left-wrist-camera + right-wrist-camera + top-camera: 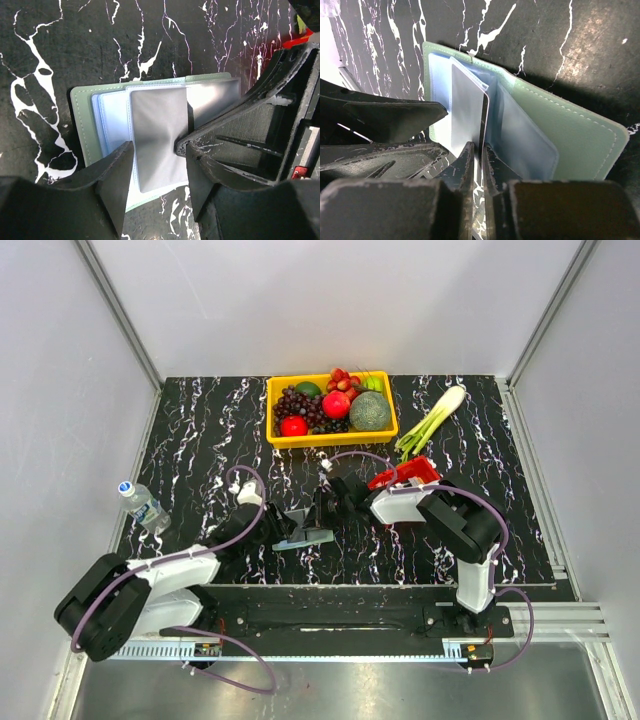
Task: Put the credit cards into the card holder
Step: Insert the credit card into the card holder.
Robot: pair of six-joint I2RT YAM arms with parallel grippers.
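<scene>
right end effector [481, 150]: fingers pressed together, pinching the near edge of a thin whitish plastic credit card [467, 107] with a dark rim. the credit card stands on edge. its far end lies among the pale blue clear sleeves [520, 135] of the small grey-green soft card holder [575, 135], which lies open on the black white-veined bench [560, 45].

left end effector [155, 147]: fingers spread, one on each side of a grey rectangular panel [157, 125]. this is probably the credit card seen face-on, though it may be a sleeve. contact with it cannot be confirmed.

step in hand, as judged: seating the credit card in a sleeve.
- keep the credit card in line with the sleeve mouth; a skewed corner is likely to snag the soft film.
- push along the card's long axis, slowly, so the light card holder does not slide.
- use the left end effector to steady the card holder or hold a sleeve open.
- release only once most of the credit card is inside.

view differences:
- the right wrist view shows the pinch and the card's thin edge.
- the left wrist view shows the broad face and the stacked sleeves.
- only the top view shows both arms meeting at the card holder mid-bench, plus a yellow plastic crate [280, 440] of fruit, a green leek [432, 422] and a clear plastic bottle [142, 502].
</scene>
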